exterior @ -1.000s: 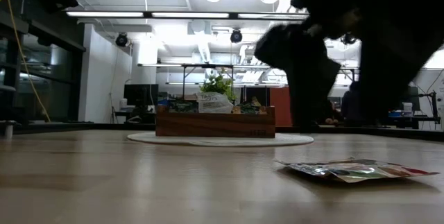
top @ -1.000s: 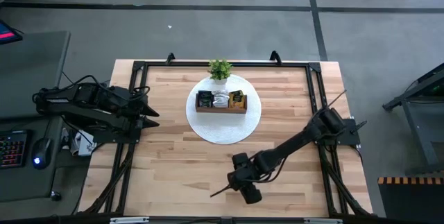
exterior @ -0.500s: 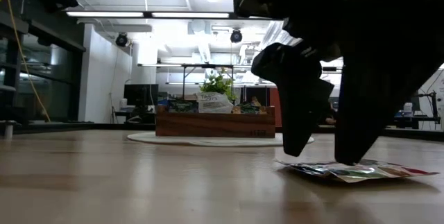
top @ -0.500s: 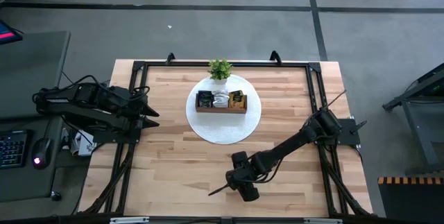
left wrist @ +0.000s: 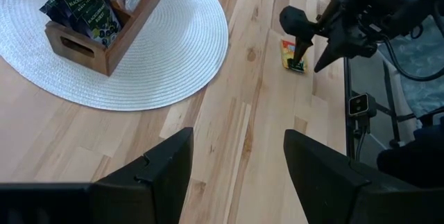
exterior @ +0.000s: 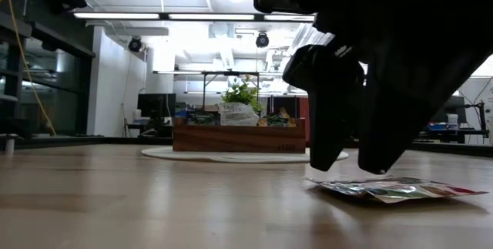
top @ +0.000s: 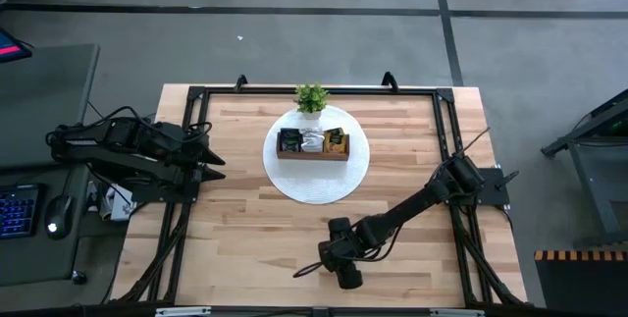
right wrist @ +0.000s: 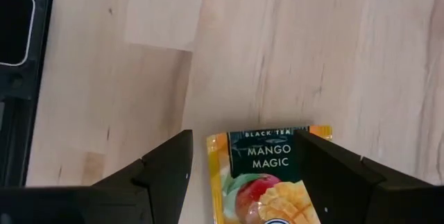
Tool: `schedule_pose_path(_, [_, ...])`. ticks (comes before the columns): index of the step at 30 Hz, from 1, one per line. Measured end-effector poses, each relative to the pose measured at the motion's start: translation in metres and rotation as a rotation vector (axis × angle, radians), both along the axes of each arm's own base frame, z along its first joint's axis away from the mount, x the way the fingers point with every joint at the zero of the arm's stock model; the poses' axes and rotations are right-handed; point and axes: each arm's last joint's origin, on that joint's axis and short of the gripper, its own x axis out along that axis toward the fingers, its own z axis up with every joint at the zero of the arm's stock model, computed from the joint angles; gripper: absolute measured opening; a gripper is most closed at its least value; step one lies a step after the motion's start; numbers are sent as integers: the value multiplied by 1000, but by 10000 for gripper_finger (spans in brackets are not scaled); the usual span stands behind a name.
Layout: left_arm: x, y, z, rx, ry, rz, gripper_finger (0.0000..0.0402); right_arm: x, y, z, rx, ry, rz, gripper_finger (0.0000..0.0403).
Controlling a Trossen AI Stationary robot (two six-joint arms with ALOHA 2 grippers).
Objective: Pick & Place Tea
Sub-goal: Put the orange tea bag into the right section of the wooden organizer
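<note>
Jaws of both grippers stand open, nothing between them.

High view: right gripper (top: pixel 306 269) sits low over the table (top: pixel 235 209) near its front edge, arm reaching in from the right side. Its dark fingers point down at the table. The sachet below it cannot be made out from this height. Left gripper (top: pixel 214 157) waits at the table's left edge, well apart from the work. A wooden tray (top: pixel 313 144) rests on a round white mat (top: pixel 316 182) at table centre, with a small potted plant (top: pixel 311 97) just behind it. Tray compartments hold dark, white and orange tea sachets (top: pixel 312 139).

Low view: right gripper fingers (exterior: pixel 331 118) hang just above a flat tea sachet (exterior: pixel 397 190) lying on the wood, tips apart, one to each side of its near end. Whether a tip touches the sachet is not clear. Tray, mat and plant show farther back.

Left wrist view: left gripper's own two fingers are spread, bare table between them. Tray on the mat shows dark sachets upright in its end compartment. Across the table the right gripper points down at the orange sachet, fingers splayed over it.

Right wrist view: sachet lies flat between the two spread fingers, lettered "BLACK TEA MANGO MAGIC", orange with a mango picture. Neither finger visibly presses it.
</note>
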Motion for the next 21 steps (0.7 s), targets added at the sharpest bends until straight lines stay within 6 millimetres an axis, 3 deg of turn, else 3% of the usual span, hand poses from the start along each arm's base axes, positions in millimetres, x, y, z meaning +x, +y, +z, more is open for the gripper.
schedule_pose_path(9, [0, 0, 0, 0, 0, 1, 223, -4, -1, 10, -172, -88, -69, 246])
schedule_pose_path(17, [0, 0, 0, 0, 0, 0, 223, -6, 1, 12, -84, -44, -55, 246])
schedule_pose_path(21, [0, 0, 0, 0, 0, 1, 223, -7, 3, 13, -103, -52, 91, 246])
